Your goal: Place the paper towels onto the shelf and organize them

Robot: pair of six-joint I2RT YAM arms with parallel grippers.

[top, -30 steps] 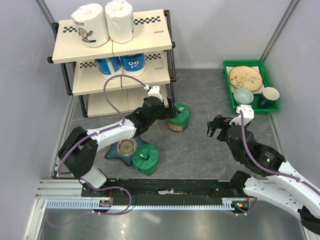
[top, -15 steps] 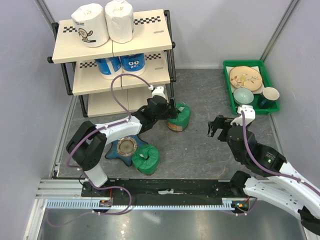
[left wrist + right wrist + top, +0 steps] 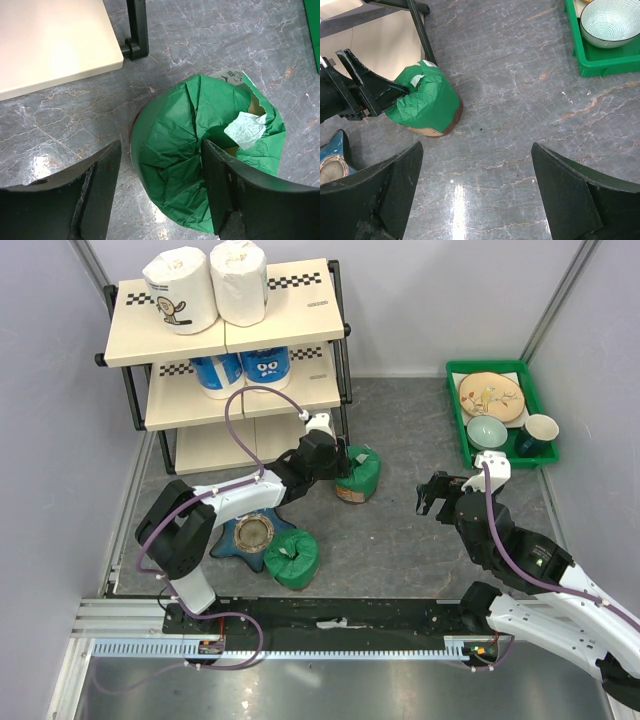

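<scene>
Straddling half-hidden green roll point(image 3: 195, 145): left claw point(image 3: 161, 152).

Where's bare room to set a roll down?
Top board of the shelf, right of the white rolls; middle board right of the blue rolls; table between the far green roll and green tray. Crowded around the star dish.

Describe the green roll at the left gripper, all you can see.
The green roll stands on end on the floor beside a shelf leg. Its crinkled wrap is torn on top, showing pale paper and the hollow core. The left gripper straddles its wall: one finger at the core, the other outside, not touching.
</scene>
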